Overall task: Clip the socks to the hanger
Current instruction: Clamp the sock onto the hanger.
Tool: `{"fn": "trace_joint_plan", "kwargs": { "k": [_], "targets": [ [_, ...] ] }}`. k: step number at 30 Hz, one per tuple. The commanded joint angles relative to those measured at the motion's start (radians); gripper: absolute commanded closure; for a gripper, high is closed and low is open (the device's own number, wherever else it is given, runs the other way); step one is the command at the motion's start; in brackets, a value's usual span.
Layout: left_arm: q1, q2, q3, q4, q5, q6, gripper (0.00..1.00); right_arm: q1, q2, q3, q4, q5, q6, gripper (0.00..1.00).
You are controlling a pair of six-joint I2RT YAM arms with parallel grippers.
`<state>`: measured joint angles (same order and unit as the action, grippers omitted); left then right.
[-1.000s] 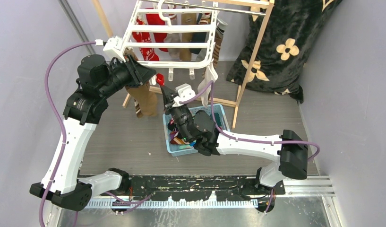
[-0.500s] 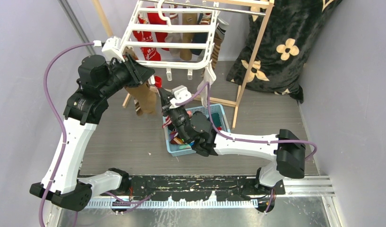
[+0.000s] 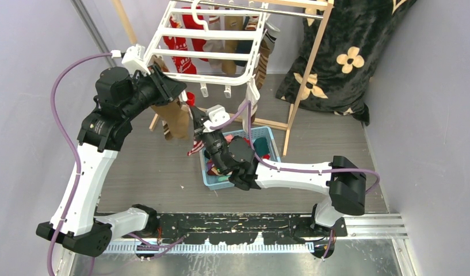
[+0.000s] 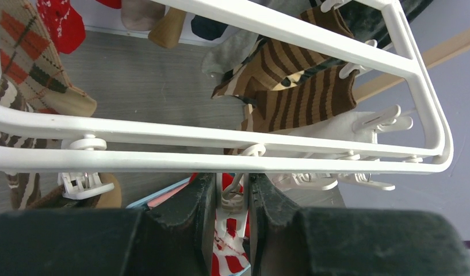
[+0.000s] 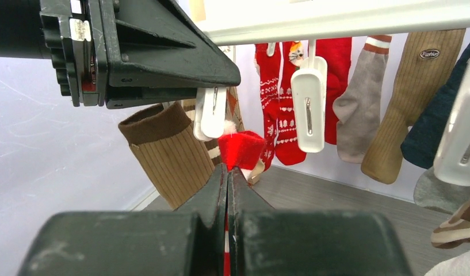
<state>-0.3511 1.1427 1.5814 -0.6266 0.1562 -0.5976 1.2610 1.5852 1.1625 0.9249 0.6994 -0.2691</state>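
The white hanger (image 3: 209,35) hangs at the back with several socks clipped under it. My left gripper (image 3: 183,92) is at its near edge, shut on a white peg (image 4: 235,192) and squeezing it, as the left wrist view (image 4: 232,184) shows. My right gripper (image 3: 193,112) is shut on a red-white striped sock (image 3: 195,148) and holds it up. In the right wrist view the gripper (image 5: 228,172) holds the sock's red top (image 5: 241,148) just below and right of that peg (image 5: 212,112). The sock also shows below the peg in the left wrist view (image 4: 229,253).
A light blue basket (image 3: 267,135) with more socks sits under my right arm. A tan sock (image 3: 175,118) hangs beside the left gripper. The wooden pole frame (image 3: 301,86) and the black flowered cloth (image 3: 347,52) stand at the back right. Another free peg (image 5: 308,103) hangs nearby.
My right gripper has moved slightly left with the striped sock, towards the peg. My left gripper has stayed on the peg.
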Motion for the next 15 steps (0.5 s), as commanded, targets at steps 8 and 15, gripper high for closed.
{"fn": "trace_joint_plan", "kwargs": {
  "k": [8, 15],
  "targets": [
    [0.001, -0.018, 0.015, -0.052, -0.072, 0.004, 1.0, 0.025, 0.026, 0.055, 0.148, 0.056, -0.081, 0.99],
    [0.0, -0.015, 0.018, -0.053, -0.092, -0.003, 1.0, 0.029, 0.046, 0.082, 0.154, 0.039, -0.086, 0.99]
  ]
}}
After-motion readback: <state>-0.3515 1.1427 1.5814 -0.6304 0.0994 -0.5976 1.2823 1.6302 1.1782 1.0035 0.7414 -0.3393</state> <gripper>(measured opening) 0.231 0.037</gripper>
